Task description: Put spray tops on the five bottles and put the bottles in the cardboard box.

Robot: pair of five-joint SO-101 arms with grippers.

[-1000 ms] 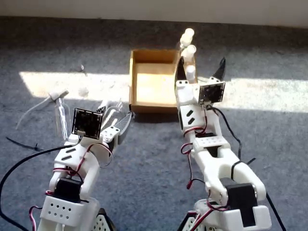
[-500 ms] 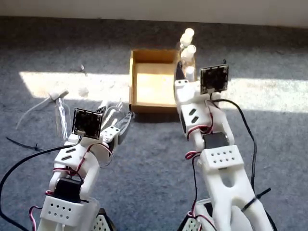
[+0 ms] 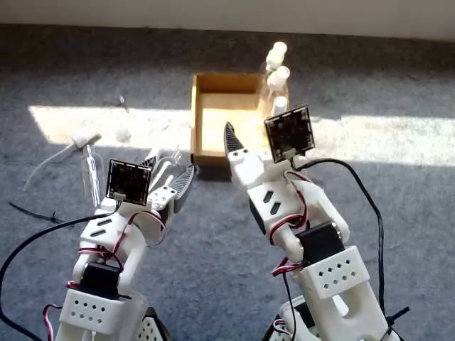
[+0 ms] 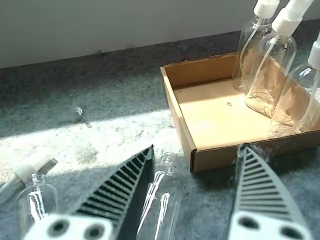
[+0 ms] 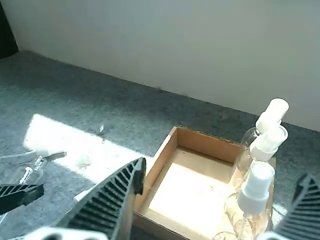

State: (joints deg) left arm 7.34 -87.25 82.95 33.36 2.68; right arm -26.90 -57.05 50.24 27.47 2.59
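**Glossy bottles, matt box, rough cloth**

The bottles (image 4: pixel 270 75) beyond the left end effector (image 4: pixel 197 148) are clear, glossy plastic. Their spray tops (image 5: pixel 270 140) are smooth white plastic. The cardboard box (image 4: pixel 215 152) is matt brown paperboard. The end effector's ribbed fingers (image 4: pixel 122 192) look like matt plastic. The worktop (image 3: pixel 213 249) is covered in rough grey cloth.

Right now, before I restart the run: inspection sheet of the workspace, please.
Surface: grey carpet, with a sunlit band across it.
Job's things: cardboard box, open. Three capped bottles stand upright along one inner wall. An uncapped bottle is on the carpet beside the box. A second bottle is farther out, with a spray top at its neck; fit unclear.
Clutter: small pale scraps.
Grippers: left gripper open, straddling the uncapped bottle. Right gripper open, raised by the box, holding nothing.
Cables: black cable on the carpet; red and white wires on the arms.
Surroundings: pale wall behind.
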